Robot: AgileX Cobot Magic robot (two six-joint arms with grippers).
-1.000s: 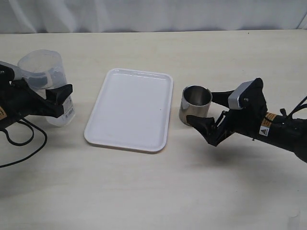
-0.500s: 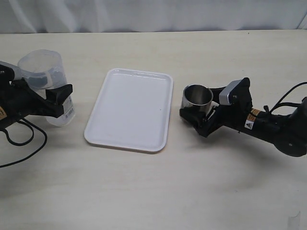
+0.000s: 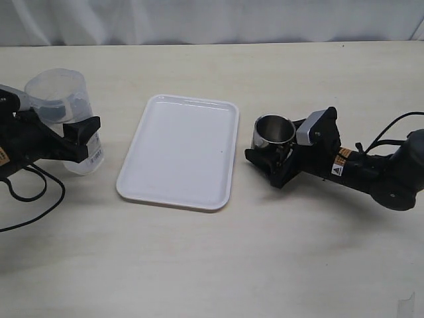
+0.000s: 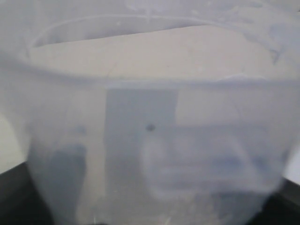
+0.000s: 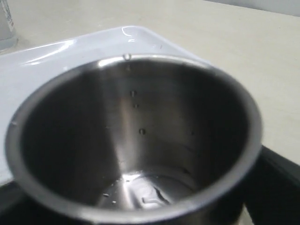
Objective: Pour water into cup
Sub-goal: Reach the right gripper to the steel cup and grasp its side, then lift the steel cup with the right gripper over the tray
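Two vessels, well apart. Left gripper (image 3: 74,132) clenched on beaker (image 3: 56,89), frame left. Right gripper (image 3: 271,155) flanks cup (image 3: 271,130), grip undeterminable. Pour judged pending.

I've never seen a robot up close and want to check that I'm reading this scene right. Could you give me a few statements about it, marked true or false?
1. The cup stands on the tray. False: it stands on the table, right of the tray.
2. The left gripper holds the beaker. True.
3. The beaker is being tipped over the cup. False: it is on the far side of the tray from the cup.
4. The right gripper straddles the cup. True.
5. Droplets cling to the cup's inner wall. True.
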